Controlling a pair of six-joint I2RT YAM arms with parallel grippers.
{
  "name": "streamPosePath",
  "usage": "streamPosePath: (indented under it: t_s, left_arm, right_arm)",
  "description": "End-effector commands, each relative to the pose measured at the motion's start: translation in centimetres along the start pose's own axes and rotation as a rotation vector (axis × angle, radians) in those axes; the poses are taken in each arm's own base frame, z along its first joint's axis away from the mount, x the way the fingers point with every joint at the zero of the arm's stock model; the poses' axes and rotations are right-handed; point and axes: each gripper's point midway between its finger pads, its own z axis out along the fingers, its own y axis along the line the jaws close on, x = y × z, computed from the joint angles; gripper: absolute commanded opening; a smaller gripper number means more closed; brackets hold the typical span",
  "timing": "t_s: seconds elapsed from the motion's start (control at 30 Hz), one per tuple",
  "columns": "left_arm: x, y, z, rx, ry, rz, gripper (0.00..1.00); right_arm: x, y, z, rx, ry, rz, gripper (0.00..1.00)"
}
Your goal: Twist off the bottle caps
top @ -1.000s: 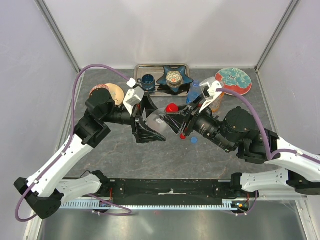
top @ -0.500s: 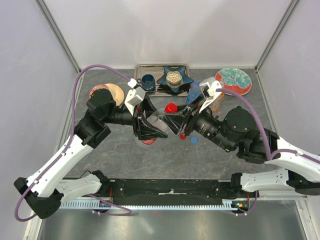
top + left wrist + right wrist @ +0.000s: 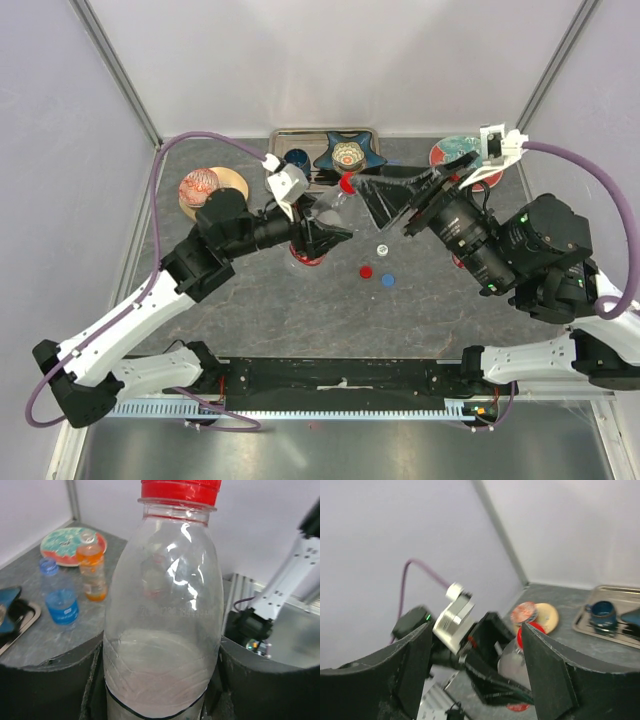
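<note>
Within the left tool (image 3: 322,235), the bottle (image 3: 162,630) tilts, red cap (image 3: 180,491) rightward.

The white-and-black left arm (image 3: 150,300) reaches from the near left toward the middle, its black two-finger left gripper (image 3: 325,232) clamped around a clear plastic bottle (image 3: 162,605). The right arm (image 3: 545,255) is raised on the right, its right gripper (image 3: 476,630) spread wide, holding nothing, facing left.

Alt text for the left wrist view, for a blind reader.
A clear plastic bottle with a red screw cap fills the frame, gripped by the left end effector. Behind: a blue plastic bottle, a bottle of orange liquid, a round teal plate.
</note>
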Motion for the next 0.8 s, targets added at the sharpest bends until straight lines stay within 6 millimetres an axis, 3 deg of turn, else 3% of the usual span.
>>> streamPosePath:
  t_s: [0.0,0.1,0.23,0.77]
  left_arm:
    - [-0.2,4.3,0.6,-0.328,-0.062,0.132,0.46]
    - [0.1,5.7,0.6,-0.479,-0.081,0.159,0.45]
    - [0.0,5.7,0.5,-0.559,-0.112,0.198,0.43]
    - [0.6,4.1,1.1,-0.498,-0.111,0.201,0.43]
  right_arm:
    - [0.1,-4.9,0.8,0.310,-0.047,-0.065,0.77]
    - [0.4,-6.1,0.9,0.389,-0.069,-0.071,0.77]
    - [1.1,-6.8,1.3,0.439,-0.078,-0.079,0.76]
    - [4.4,-7.9,3.6,0.489,-0.031,-0.146,0.72]
